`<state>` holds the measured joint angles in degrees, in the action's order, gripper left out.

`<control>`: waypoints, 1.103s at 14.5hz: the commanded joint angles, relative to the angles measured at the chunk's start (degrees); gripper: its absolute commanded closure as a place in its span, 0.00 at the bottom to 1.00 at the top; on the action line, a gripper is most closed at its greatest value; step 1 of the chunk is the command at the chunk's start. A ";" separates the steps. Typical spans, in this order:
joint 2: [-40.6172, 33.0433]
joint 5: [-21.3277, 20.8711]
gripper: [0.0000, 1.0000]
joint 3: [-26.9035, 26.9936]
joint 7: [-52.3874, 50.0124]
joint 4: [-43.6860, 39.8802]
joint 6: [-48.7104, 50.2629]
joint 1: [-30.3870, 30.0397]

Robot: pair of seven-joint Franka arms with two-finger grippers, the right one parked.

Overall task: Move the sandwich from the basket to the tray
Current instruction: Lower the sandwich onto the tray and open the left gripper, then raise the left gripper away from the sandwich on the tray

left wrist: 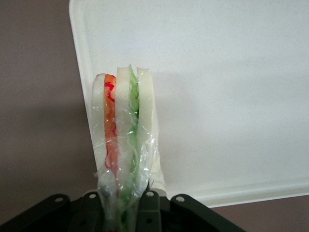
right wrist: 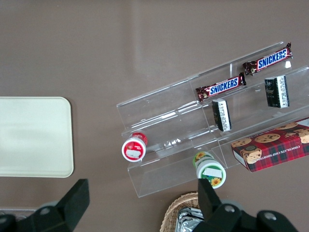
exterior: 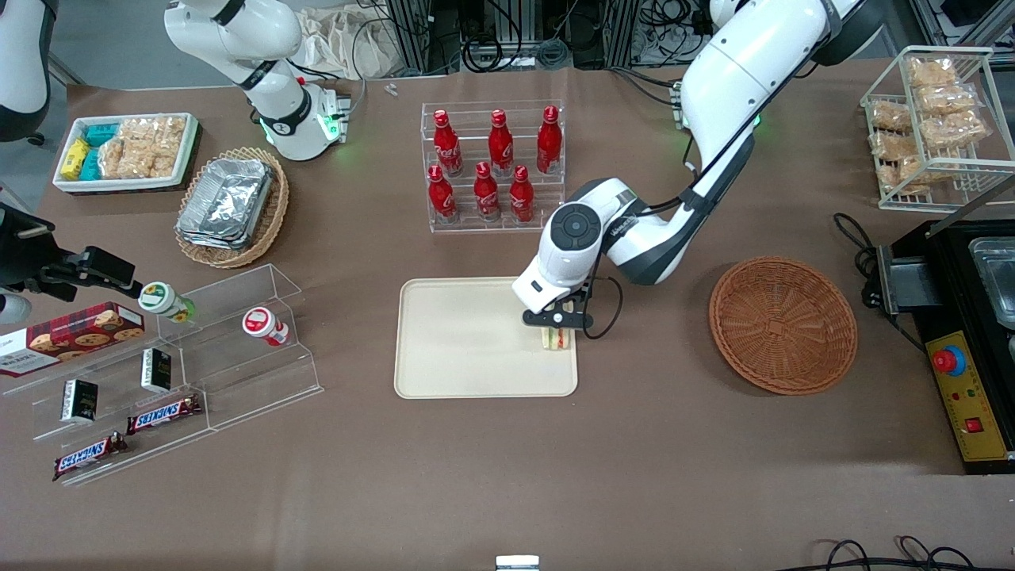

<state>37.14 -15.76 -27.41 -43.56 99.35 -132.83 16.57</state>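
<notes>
**Setting the sandwich down on the tray**

The left arm's black two-finger hand (exterior: pixel 557 327) is clamped on the small triangular wedge sandwich in clear wrap (exterior: pixel 557 339), whose pale bread, orange-red and green layers stand on edge between the fingers (left wrist: pixel 149 209). The hand hangs low over the flat cream-beige rectangular plastic tray (exterior: pixel 464 349), close to the tray's edge toward the working arm's end of the table. In the wrist view the sandwich (left wrist: pixel 124 140) sits just inside the tray's (left wrist: pixel 231 72) rim, partly over its border. The round reddish-brown woven wicker basket (exterior: pixel 783 323) lies empty, well apart from the hand.

To finish well, I judge the hand should shift slightly inward over the tray, lower until the wedge rests, then open gently, since the crinkled wrap may cling to a finger and tip the wedge
</notes>
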 commanded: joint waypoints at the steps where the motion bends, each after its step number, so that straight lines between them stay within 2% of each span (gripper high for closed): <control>1: 1.70 -1.73 0.18 -0.10 1.47 -1.96 -0.59 -0.05; 2: 1.71 -1.81 0.00 -0.10 1.90 -1.96 -0.94 -0.05; 7: -1.44 -1.47 0.00 -0.10 1.82 -2.23 1.77 -0.31; 10: -8.81 -0.59 0.00 -0.10 2.17 -5.29 13.51 -1.19; 12: -13.21 4.39 0.00 -0.54 2.43 -9.06 22.31 -5.21; 14: -18.05 6.35 0.00 -0.19 4.79 -10.75 30.49 -6.55; 15: -20.51 6.88 0.00 -0.27 6.72 -10.58 32.61 -9.08; 16: -22.62 9.15 0.00 -0.45 8.83 -10.49 33.94 -11.80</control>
<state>18.75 -9.85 -27.42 -38.32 87.48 -101.63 9.00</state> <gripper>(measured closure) 0.000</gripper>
